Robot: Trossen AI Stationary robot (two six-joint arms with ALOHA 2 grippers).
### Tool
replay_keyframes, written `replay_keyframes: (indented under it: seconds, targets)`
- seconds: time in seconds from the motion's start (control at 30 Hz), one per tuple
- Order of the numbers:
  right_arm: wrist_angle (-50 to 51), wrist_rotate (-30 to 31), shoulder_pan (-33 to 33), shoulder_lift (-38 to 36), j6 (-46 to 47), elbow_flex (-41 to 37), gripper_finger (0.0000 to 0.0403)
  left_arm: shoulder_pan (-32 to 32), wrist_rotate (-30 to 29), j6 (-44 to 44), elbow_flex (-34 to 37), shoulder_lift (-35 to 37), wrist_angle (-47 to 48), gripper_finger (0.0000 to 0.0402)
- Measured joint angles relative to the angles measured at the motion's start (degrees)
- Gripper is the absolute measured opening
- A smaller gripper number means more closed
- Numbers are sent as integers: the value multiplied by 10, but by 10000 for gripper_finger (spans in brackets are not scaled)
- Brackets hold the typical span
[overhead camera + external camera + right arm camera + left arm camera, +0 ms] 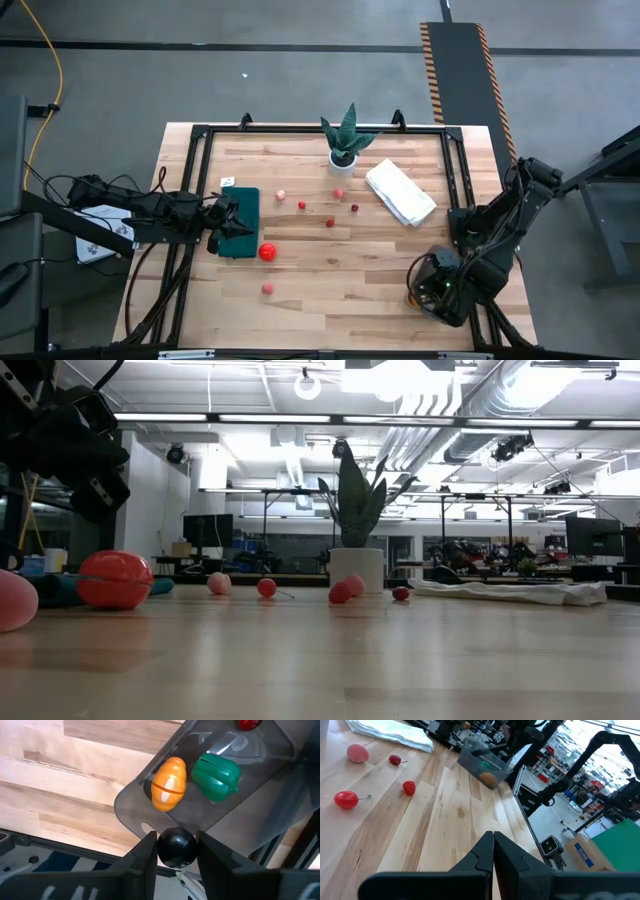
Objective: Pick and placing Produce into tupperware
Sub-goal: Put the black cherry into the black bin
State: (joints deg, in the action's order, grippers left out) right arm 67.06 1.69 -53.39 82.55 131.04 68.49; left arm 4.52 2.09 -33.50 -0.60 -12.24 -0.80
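My right gripper (176,849) hangs over the table's near right corner, shut on a glossy dark round fruit (176,845). Below it stands the clear greyish tupperware (250,785), which holds an orange fruit (169,782), a green pepper (215,775) and a red piece (248,724). My left gripper (493,847) is shut, holds nothing, and is raised over the dark green mat (243,205) at the table's left. A red tomato (267,252), a pink fruit (268,289) and several small red and pink fruits (330,222) lie on the wood. My right gripper pinches the dark round fruit (176,836) between its two fingers (145,852), one on each side of it. The fingers point down from above. The fruit is lifted clear, above the rounded corner of the tupperware (132,812).
A spiky plant in a white pot (344,150) stands at the far edge, with a folded white cloth (400,192) to its right. A black frame (320,130) runs around the tabletop. The tomato (115,580) and pink fruit (10,600) lie close to the low camera.
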Motion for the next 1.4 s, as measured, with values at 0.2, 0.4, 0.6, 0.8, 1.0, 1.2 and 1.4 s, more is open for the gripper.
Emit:
replay_keyframes:
  seconds: [0.2, 0.4, 0.6, 0.8, 1.0, 1.2, 1.4]
  targets:
    - [-4, -1, -5, 8, -1, 0, 99, 0, 0, 0, 0, 0, 0, 1]
    - [-15, -2, -7, 26, -2, 0, 99, 0, 0, 0, 0, 0, 0, 1]
    - [-23, -3, -8, 43, -2, 0, 99, 0, 0, -1, 0, 0, 0, 1]
    - [-26, -6, -14, 49, -3, 0, 99, 0, 0, -9, 0, 0, 0, 1]
    - [-13, -13, -18, 50, -1, 0, 99, 0, 0, -14, 0, 0, 0, 1]
    - [7, -13, -18, 50, -2, 0, 99, 0, 0, -14, 0, 0, 0, 1]
    - [14, -13, -18, 50, -6, 0, 99, 0, 0, -14, 0, 0, 0, 1]
